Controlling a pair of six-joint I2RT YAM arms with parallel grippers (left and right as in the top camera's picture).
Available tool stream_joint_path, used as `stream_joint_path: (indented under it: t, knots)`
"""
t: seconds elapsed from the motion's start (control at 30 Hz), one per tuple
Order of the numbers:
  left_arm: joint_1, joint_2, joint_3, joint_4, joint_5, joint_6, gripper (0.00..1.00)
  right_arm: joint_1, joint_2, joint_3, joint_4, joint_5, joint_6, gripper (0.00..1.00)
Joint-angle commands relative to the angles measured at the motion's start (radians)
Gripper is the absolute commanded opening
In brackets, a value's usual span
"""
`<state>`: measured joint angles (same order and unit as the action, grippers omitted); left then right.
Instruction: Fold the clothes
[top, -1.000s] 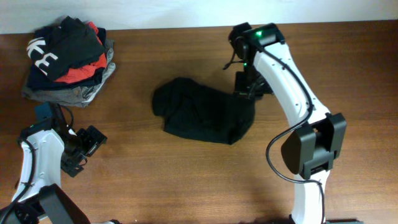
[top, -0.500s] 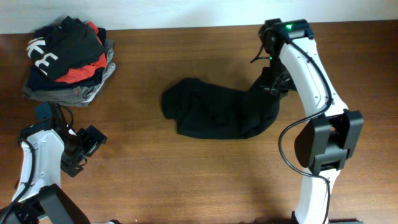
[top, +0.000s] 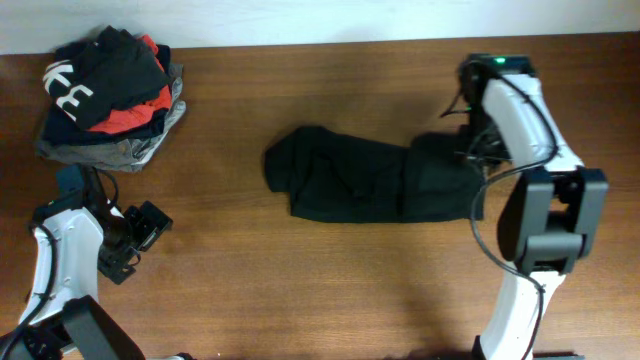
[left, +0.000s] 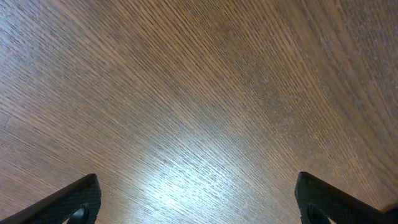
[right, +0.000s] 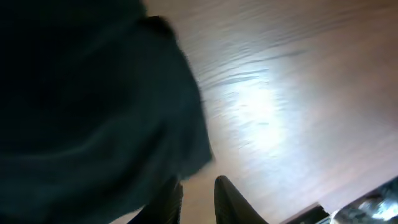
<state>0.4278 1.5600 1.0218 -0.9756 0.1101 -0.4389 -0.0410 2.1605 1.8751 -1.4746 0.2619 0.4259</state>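
The clothes (top: 370, 185), a black long-sleeved top, lie stretched in a long band across the middle of the table. My right gripper (top: 478, 160) hovers over their right end. In the right wrist view the black fabric (right: 87, 93) fills the left side. My right gripper (right: 199, 183) shows a narrow gap with bare wood between its fingers, and the cloth's edge lies just beside the left finger. My left gripper (top: 142, 235) rests at the table's left, far from the top. It stands wide open (left: 198, 180) over bare wood.
A pile of folded garments (top: 105, 95), red, grey and black with white letters, sits at the far left corner. The table's back edge (top: 300, 45) runs along the top, by a white wall.
My right gripper has pulled the top's right end to the right, drawing the cloth out longer. Its jaws have now parted slightly. The left arm has not moved.
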Motion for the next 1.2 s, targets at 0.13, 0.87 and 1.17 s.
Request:
stream_joint_path:
  t: [0.13,0.87,1.17]
  knots:
    - [-0.008,-0.011,-0.010,0.012,0.043,-0.009,0.99,-0.105,-0.023,0.005,-0.026,0.038,-0.003,0.27]
    - [-0.470,0.129,-0.010,0.354,0.462,0.227,0.99,-0.178,-0.023,0.161,-0.106,-0.493,-0.354,1.00]
    - [-0.491,0.268,0.002,0.632,0.556,0.228,0.99,-0.181,-0.023,0.160,-0.142,-0.494,-0.404,1.00]
